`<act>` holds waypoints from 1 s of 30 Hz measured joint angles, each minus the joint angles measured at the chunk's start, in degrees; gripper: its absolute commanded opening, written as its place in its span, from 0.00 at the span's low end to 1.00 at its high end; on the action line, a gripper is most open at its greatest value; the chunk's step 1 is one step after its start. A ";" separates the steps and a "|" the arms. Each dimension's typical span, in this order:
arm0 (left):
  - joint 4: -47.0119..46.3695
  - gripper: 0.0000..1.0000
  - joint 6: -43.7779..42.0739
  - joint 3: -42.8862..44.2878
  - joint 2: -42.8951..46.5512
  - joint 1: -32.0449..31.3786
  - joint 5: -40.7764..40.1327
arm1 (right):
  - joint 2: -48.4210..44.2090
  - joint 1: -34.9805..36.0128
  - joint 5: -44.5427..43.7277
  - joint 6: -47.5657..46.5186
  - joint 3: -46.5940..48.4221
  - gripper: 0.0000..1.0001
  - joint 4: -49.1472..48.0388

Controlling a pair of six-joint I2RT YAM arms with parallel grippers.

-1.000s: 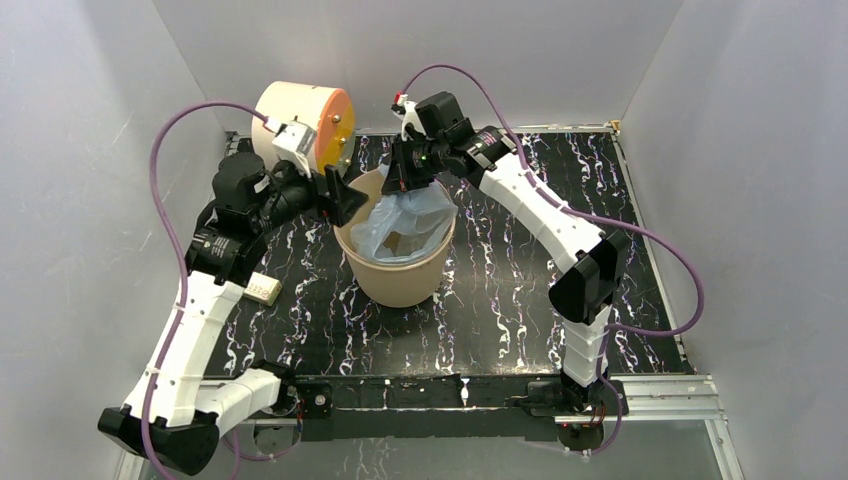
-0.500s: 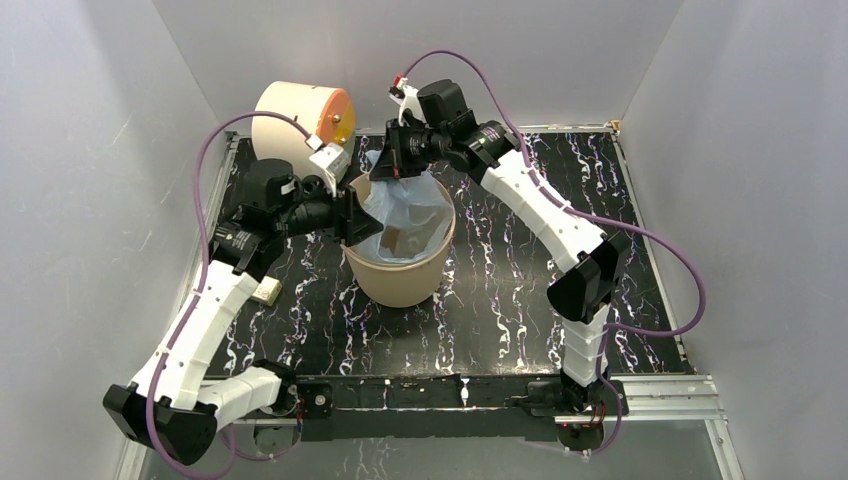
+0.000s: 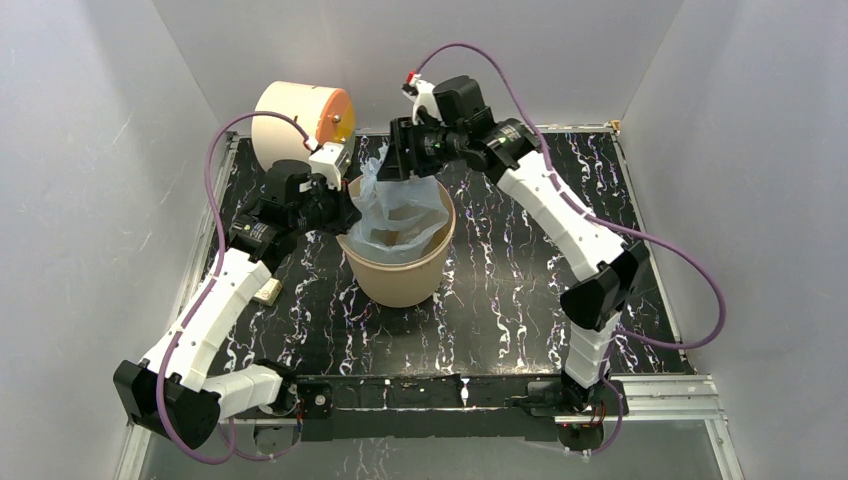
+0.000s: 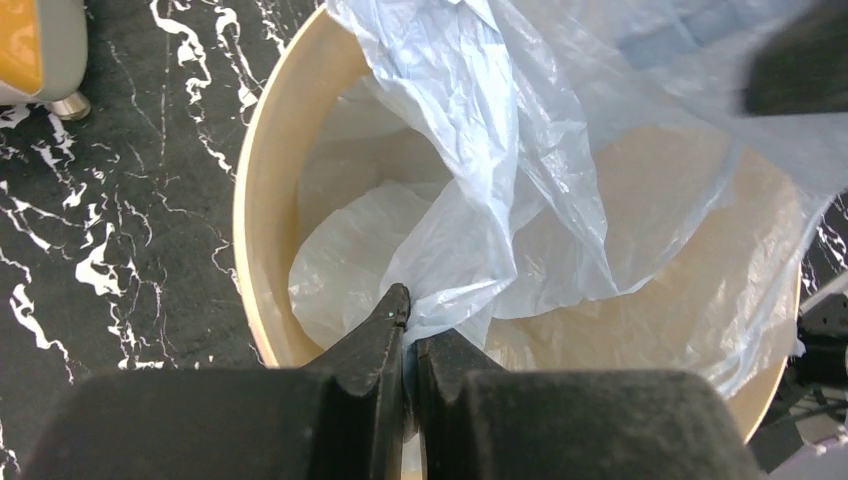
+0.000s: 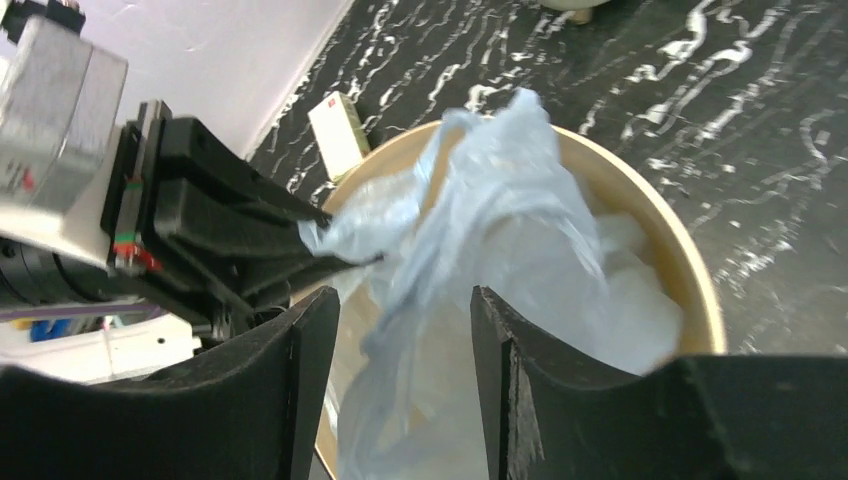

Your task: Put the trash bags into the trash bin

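1. Pale blue, crinkly film: the trash bag (image 3: 405, 205) lies mostly inside the trash bin (image 3: 400, 285). It lines the far and right walls, and one bunched peak stands above the rim on the far-left side.
2. Bin: upright at mid-table, its tan floor partly visible through the film. The bag is wider than the mouth, so its slack is piling into folds.
3. Step in hand, as you should read it: stuffing. The bulk is in and the raised peak is not yet below the rim.
4. Left gripper (image 4: 408, 320): jaws closed tip to tip, pinching a fold of the bag at the bin's left rim.
5. Right gripper (image 5: 405, 300): jaws well apart above the far rim, with the raised film passing loosely between them — no pinch there. Whether the film brushes a finger, you cannot tell.
6. Next move calls for: carrying the pinched fold down toward the bin floor, then pressing the peak in from above. Keep the pull gentle — thin film may tear or spring back up.
7. Surroundings: a cream drum (image 3: 300, 115) with an orange face sits at far left, and a small white card box (image 3: 266, 291) lies on the black marbled table (image 3: 520, 290). Both are apart from the bin.
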State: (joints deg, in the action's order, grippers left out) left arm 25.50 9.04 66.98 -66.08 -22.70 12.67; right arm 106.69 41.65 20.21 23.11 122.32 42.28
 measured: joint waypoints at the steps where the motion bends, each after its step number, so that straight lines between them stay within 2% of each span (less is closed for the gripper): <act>1: -0.17 0.10 0.22 0.00 0.02 0.00 -0.70 | -0.85 -0.20 -0.83 -0.85 -0.15 0.54 0.79; 4: -0.24 0.20 0.90 0.00 0.39 0.00 -2.58 | -4.00 -0.76 -2.99 -3.52 -1.29 0.46 3.30; 8: -0.22 0.41 1.40 0.00 2.36 0.00 -3.04 | -7.37 -0.92 -3.69 -6.01 -4.72 0.56 5.35; 12: 0.50 0.59 1.07 0.28 4.31 0.00 -2.01 | -7.87 -0.90 -3.10 -7.58 -8.90 0.56 6.97; 16: 1.51 0.68 0.83 1.16 3.82 0.02 1.44 | -7.78 -0.92 -0.70 -8.76 -13.22 0.53 8.24; 21: 1.66 0.70 0.83 5.16 0.61 0.00 6.29 | -6.86 -0.48 0.96 -9.29 -13.31 0.45 8.63; 23: 1.64 0.68 0.68 7.61 -0.79 0.00 7.15 | -5.40 0.39 0.26 -9.53 -12.94 0.46 8.72; 25: 1.99 0.63 0.33 9.44 -1.49 0.02 7.26 | -3.23 1.77 -1.25 -9.77 -11.98 0.52 8.87; 27: 2.14 0.61 -0.02 10.10 -1.62 0.02 7.04 | -0.59 3.63 -3.56 -9.79 -10.71 0.51 9.09; 30: 2.75 0.66 -0.35 9.99 -1.60 0.02 6.91 | 1.38 5.51 -6.23 -9.81 -10.58 0.48 8.96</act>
State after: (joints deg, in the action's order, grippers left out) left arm 28.25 8.69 76.97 -67.68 -22.68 19.57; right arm 108.07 47.16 13.98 13.30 111.74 51.24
